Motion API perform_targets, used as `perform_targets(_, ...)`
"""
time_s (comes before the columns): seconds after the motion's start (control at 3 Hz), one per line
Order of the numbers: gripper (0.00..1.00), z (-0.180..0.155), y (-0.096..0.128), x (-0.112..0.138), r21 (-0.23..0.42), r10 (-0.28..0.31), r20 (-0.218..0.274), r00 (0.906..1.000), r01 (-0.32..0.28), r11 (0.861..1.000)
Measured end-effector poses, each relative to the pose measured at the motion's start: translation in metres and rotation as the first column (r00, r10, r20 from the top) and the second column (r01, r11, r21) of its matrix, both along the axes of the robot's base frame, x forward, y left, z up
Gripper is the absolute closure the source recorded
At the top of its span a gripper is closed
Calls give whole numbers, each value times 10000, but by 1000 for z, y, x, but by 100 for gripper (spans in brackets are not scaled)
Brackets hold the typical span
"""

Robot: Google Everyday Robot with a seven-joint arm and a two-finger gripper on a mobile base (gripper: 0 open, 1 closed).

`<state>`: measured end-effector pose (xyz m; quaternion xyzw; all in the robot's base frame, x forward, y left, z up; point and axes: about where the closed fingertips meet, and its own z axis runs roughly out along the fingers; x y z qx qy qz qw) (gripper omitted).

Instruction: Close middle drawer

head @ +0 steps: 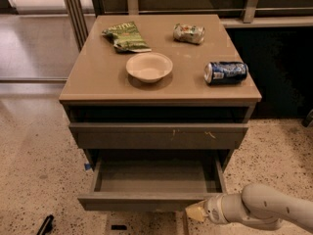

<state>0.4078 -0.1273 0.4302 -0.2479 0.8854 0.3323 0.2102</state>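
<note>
The middle drawer (146,201) is pulled out of the cabinet, its plain grey-brown front facing me and its grey box interior (156,176) empty. My gripper (196,212) comes in from the lower right on a pale arm (264,212). Its yellowish tip sits against the lower right part of the drawer front. The drawer above, with pale scratch marks (159,136), is shut. Only the floor shows under the open drawer.
On the cabinet top (98,77) lie a green chip bag (125,35), a white bowl (149,66), a crushed green can (189,33) and a blue can on its side (226,73). A dark counter base stands at the right (279,67). A black object lies on the speckled floor (45,225).
</note>
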Motion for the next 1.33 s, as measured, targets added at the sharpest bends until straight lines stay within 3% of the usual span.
perform_targets(0.33,100,-7,7,27,-218,-86,238,9997,91,9997)
perform_targets(0.67,100,-7,7,26,-219,-87,239,9997,92,9997)
perform_targets(1.0,100,-6,-2,58,-716,-532,826,9952,592,9957)
perform_targets(1.33,100,-6,-2,58,-716,-531,826,9952,590,9957)
